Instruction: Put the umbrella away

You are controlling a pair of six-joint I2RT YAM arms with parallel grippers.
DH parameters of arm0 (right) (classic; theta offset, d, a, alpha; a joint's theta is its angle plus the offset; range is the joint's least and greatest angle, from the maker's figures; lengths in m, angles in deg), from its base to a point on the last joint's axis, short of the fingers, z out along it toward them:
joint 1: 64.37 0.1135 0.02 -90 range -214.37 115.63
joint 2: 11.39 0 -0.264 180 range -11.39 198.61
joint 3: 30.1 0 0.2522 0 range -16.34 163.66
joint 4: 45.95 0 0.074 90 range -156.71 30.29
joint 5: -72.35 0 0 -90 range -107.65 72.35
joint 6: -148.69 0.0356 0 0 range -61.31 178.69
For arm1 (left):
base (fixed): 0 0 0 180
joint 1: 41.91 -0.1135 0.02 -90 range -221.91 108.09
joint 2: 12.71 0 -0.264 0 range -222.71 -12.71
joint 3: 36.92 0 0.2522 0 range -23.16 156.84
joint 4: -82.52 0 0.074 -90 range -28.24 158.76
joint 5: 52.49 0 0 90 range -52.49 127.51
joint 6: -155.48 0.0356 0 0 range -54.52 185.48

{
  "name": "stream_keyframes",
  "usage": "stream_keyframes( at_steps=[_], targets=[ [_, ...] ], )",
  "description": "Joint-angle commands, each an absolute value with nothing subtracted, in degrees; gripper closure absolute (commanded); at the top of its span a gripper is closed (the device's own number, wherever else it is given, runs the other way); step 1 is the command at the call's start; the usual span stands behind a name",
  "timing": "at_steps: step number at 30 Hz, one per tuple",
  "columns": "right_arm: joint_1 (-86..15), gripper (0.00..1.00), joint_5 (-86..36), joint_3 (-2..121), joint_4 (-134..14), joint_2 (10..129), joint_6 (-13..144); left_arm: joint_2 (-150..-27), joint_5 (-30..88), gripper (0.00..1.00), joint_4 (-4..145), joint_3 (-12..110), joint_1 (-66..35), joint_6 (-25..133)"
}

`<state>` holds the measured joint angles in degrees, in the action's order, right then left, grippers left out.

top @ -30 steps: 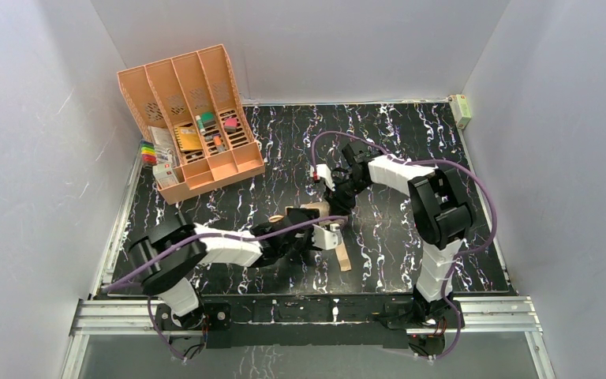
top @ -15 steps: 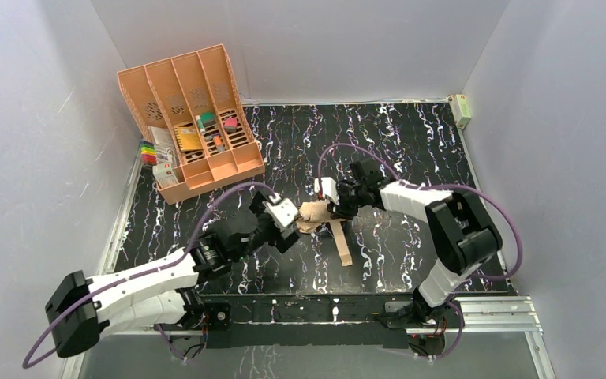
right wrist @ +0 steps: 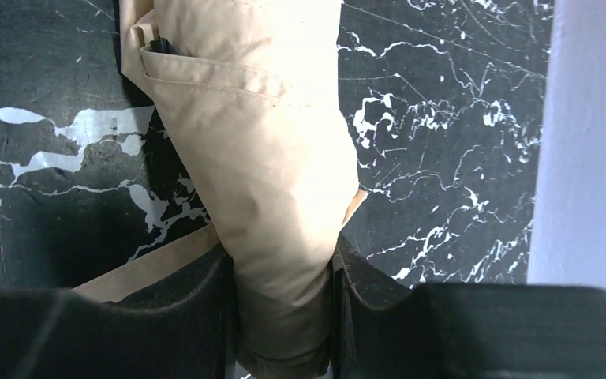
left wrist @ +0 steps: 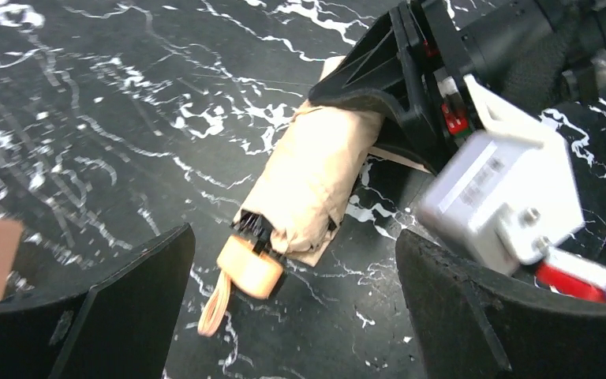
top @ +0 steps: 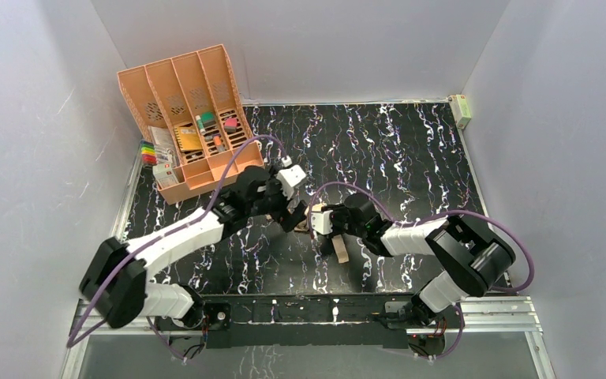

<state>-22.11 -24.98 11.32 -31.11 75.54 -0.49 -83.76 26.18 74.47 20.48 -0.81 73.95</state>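
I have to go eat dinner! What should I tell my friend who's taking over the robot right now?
Right gripper: shut on the folded umbrella, at the end away from its handle.
Left gripper: open, hovering over the handle end, touching nothing.
Umbrella: mid-table, its strap trailing loose.
Done: umbrella folded up and gripped.
Left: the strap looks unfastened, and the umbrella is not put away yet.

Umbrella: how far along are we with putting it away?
Done: umbrella collapsed into a roll. In hand: right hand clamps its fabric end; left hand hovers open by the handle. Left: stowing it; it's at the table middle, apart from the organizer.
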Motion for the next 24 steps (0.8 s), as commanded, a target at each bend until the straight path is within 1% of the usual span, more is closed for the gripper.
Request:
stream_keyframes(
  at_steps=[1,5,9,18,19,24],
  targets=[
    [-20.43,1.0,-20.54,6.74,-29.08,79.15,-0.13,-93.09,10.98,0.02,70.44,28.13,-3.77,79.53],
    [-19.55,1.0,-20.53,5.48,-27.25,78.45,0.51,-101.58,4.01,0.02,72.28,30.67,-6.3,80.32],
    [-19.29,1.0,-20.71,5.18,-27.78,77.93,-0.41,-108.05,-1.35,0.02,69.98,34.25,-8.25,82.92],
    [-18.85,1.0,-21.89,5.3,-28.44,77.54,-0.15,-115.92,-5.79,0.02,66.55,39.89,-10.0,85.38],
    [-18.85,1.0,-21.74,5.24,-28.36,77.51,-0.1,-116.97,-7.31,0.03,65.95,40.62,-10.01,85.17],
    [-18.85,1.0,-21.45,5.12,-27.93,77.21,0.15,-120.32,-13.63,0.14,64.58,40.12,-9.88,84.46]
  ],
)
